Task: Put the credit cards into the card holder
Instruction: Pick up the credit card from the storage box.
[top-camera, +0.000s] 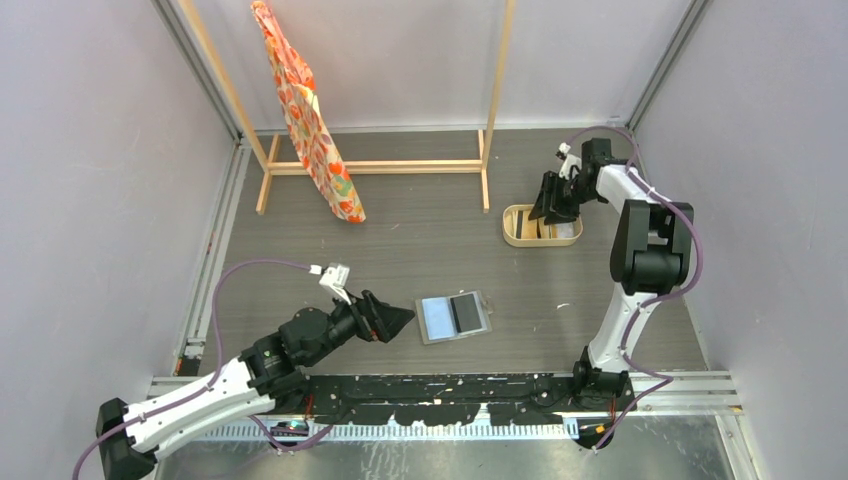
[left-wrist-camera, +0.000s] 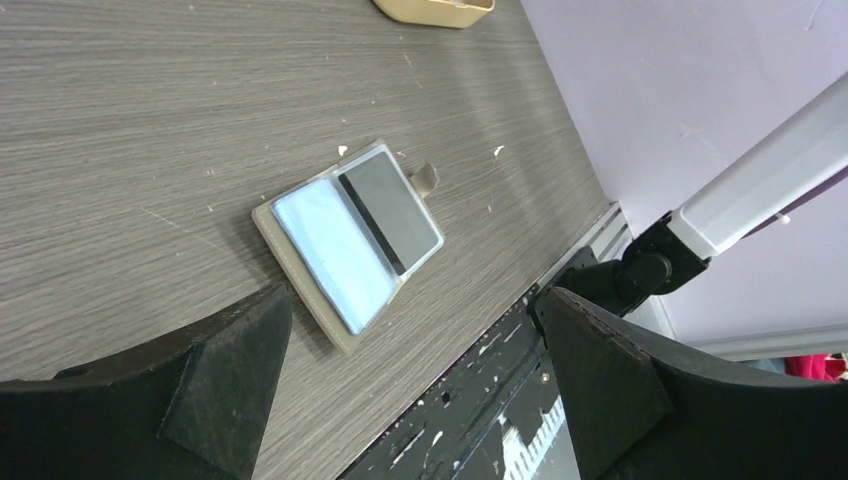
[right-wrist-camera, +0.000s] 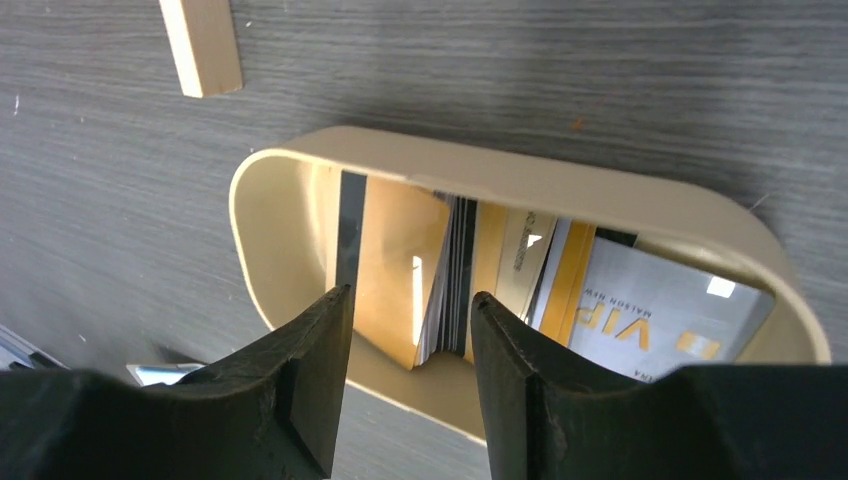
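The card holder (top-camera: 454, 317) lies open and flat on the table, one half pale silvery-blue, the other dark grey with a black stripe (left-wrist-camera: 350, 235). My left gripper (top-camera: 400, 320) hovers just left of it, open and empty (left-wrist-camera: 412, 300). Several credit cards (right-wrist-camera: 400, 270) stand on edge in the oval beige tray (right-wrist-camera: 500, 175), tan-gold ones plus a pale one marked VIP (right-wrist-camera: 650, 310). My right gripper (right-wrist-camera: 410, 300) hangs open over the tray's back half, the card stack showing between its fingers, touching none. In the top view it sits over the tray (top-camera: 512, 225).
A wooden rack (top-camera: 375, 167) with an orange patterned cloth (top-camera: 305, 110) stands at the back left; one of its feet (right-wrist-camera: 200, 45) lies close to the tray. Enclosure walls close both sides. A black rail (top-camera: 450, 390) runs along the near edge.
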